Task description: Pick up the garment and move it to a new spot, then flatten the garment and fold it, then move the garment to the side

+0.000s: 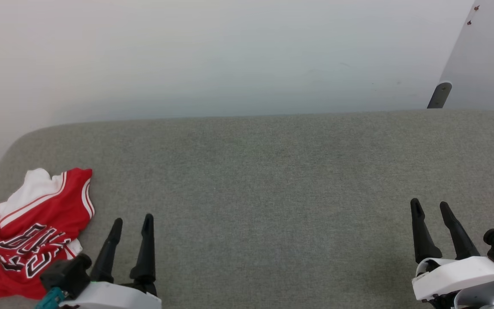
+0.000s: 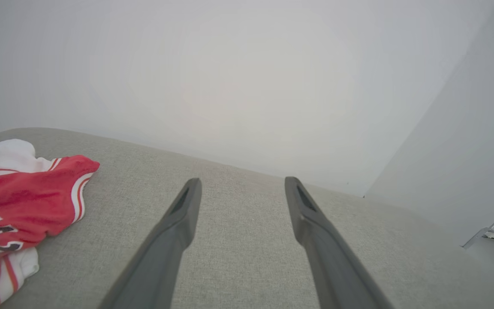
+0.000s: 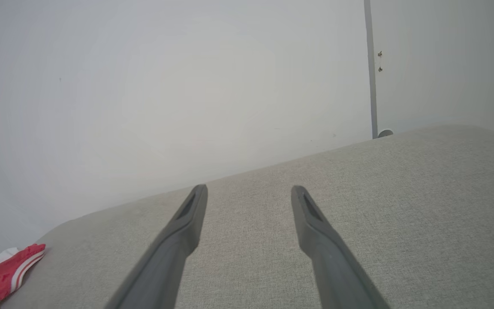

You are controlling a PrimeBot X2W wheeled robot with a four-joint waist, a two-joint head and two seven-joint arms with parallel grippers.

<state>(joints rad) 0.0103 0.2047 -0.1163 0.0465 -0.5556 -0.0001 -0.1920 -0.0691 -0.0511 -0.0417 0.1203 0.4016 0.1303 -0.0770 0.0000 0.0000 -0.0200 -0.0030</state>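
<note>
The worktop (image 1: 272,180) is covered in grey woven fabric, kinda like upholstery, with rounded far corners. The garment (image 1: 28,231) lies crumpled right on it at the near left end. It's red with a white sleeve bunched up, striped trim, and black white-outlined lettering facing up, close to the left edge.

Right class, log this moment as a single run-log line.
stage: pick-up not begun | garment: crumpled, lettering up, left end of grey surface | left gripper: open, beside garment, apart | right gripper: open, far right
</note>
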